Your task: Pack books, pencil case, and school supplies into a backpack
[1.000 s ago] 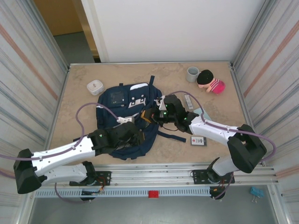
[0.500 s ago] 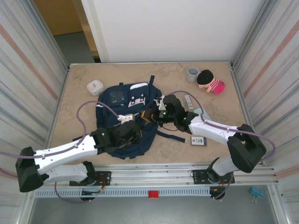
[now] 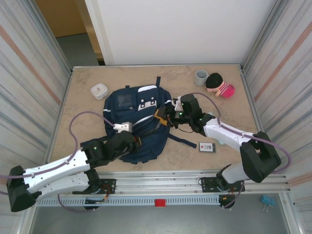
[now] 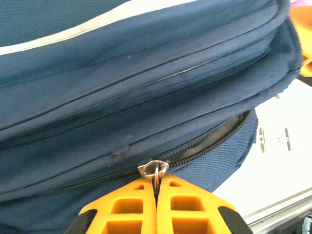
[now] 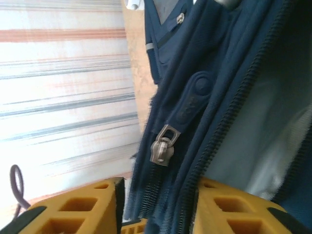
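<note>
my left gripper (image 4: 156, 187) clenched on the metal ring pull (image 4: 154, 169) of the navy fabric backpack (image 3: 146, 129), lying mid table (image 3: 122, 77), pull on its near side, right gripper (image 5: 157, 187) released, jaws astride the toothed zip edge (image 5: 146, 195), dull metal slider (image 5: 161, 147) just beyond, pale lining (image 5: 253, 146) inside

One backpack (image 3: 139, 122) lies on the bench (image 3: 80, 112). To its left is one white box (image 3: 99, 90). To its right are one grey cup (image 3: 201, 77), one plush doll (image 3: 219, 86) and one black labelled rectangle (image 3: 207, 146).
</note>
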